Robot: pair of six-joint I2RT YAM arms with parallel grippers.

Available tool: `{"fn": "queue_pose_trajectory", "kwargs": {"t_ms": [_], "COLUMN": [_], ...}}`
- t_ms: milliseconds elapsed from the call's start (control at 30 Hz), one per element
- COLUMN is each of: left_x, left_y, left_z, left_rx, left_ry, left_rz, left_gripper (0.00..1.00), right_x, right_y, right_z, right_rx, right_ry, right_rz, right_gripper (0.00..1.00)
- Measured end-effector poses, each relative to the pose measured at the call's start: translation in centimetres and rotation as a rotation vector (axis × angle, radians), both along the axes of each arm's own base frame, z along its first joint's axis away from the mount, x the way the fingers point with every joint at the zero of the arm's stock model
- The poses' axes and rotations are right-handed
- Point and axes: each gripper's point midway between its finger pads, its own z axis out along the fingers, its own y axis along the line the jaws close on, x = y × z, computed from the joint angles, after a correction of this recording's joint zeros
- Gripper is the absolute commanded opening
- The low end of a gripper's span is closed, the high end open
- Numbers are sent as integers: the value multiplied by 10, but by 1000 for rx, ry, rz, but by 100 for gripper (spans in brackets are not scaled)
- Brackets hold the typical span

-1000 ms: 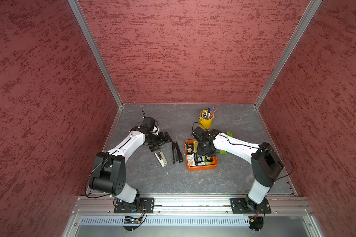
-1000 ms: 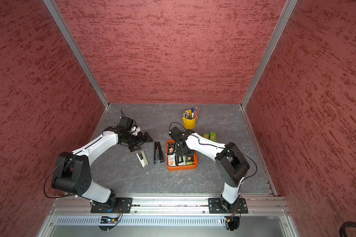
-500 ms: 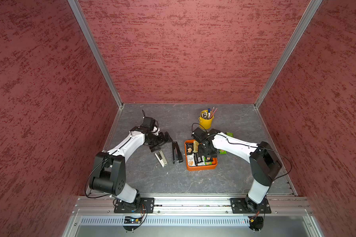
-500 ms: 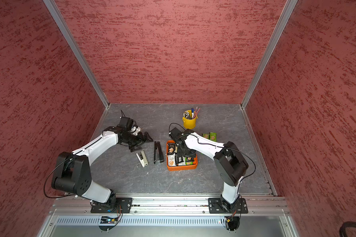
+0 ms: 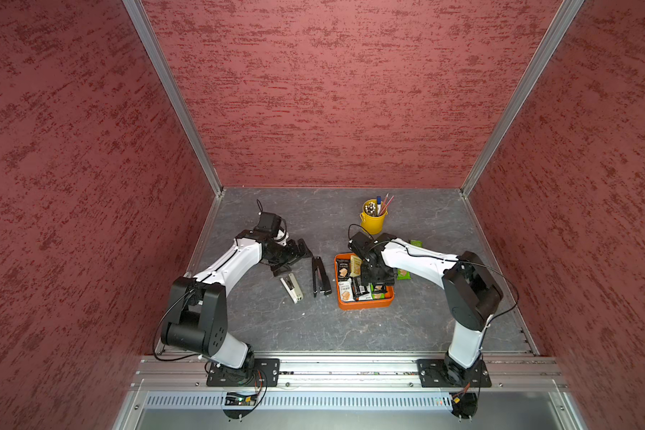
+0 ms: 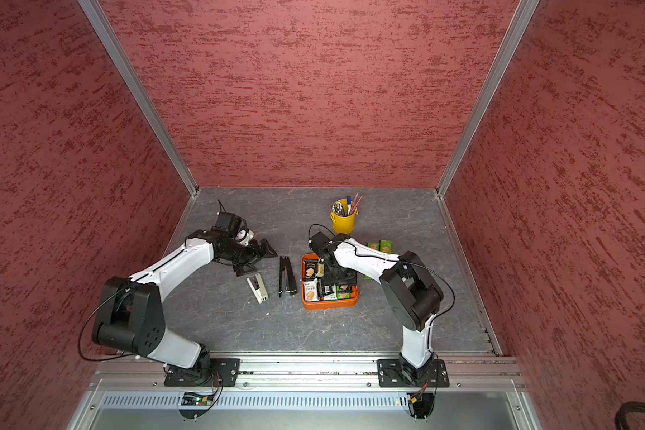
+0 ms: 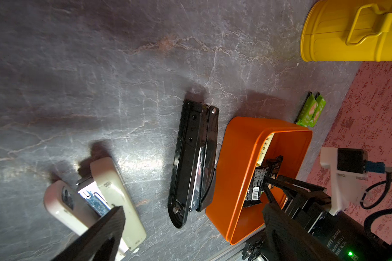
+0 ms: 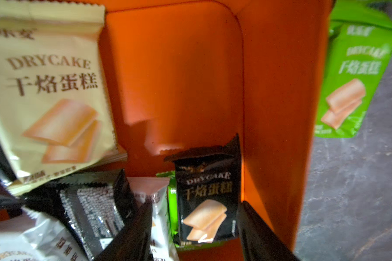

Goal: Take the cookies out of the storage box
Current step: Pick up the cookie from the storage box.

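The orange storage box (image 5: pixel 365 303) (image 6: pixel 328 304) holds several cookies (image 5: pixel 345 284) in black, white, cream and green packets. My right gripper (image 5: pixel 373 275) (image 8: pixel 194 204) reaches down into the box, open, one finger on each side of a black cookie packet (image 8: pixel 206 192) that stands near the box wall (image 8: pixel 269 90). One finger is close against that packet's edge; white and green packets sit between it and the other. A cream packet (image 8: pixel 48 90) leans at the far side. Green cookies (image 5: pixel 403 274) (image 8: pixel 353 79) lie on the table outside the box. My left gripper (image 5: pixel 294 260) (image 7: pixel 192 214) hovers open and empty by the staplers.
A black stapler (image 5: pixel 320 277) (image 7: pixel 195 158) lies just left of the box, with a beige stapler (image 5: pixel 292 288) (image 7: pixel 95 203) further left. A yellow pen bucket (image 5: pixel 373 219) stands behind the box. Red walls enclose the grey table on three sides.
The right gripper's jaws stand wider than a second ago, and it has shifted slightly inside the box. The left arm has not moved.
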Motion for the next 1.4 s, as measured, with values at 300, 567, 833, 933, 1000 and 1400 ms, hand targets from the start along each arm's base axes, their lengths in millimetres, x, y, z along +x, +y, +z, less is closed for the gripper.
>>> {"fn": "queue_pose_trajectory", "kwargs": {"t_ms": [300, 567, 833, 933, 1000, 1400], "left_x": [1, 1, 2, 2, 2, 7], "left_y": [2, 2, 2, 2, 2, 0], "left_z": [-1, -1, -1, -1, -1, 2], "left_rx": [11, 12, 11, 10, 10, 10], "left_ry": [1, 6, 6, 5, 5, -4], "left_rz": [13, 24, 26, 26, 26, 21], "left_gripper": [100, 100, 100, 100, 100, 100], "right_x": [5, 9, 12, 10, 9, 20], "right_y": [0, 9, 17, 14, 12, 13], "right_z": [-5, -4, 6, 6, 6, 1], "right_rx": [21, 75, 132, 116, 108, 88], "right_ry": [9, 6, -16, -8, -5, 6], "right_rz": [5, 8, -2, -4, -5, 26], "right_gripper": [62, 52, 62, 63, 64, 64]}}
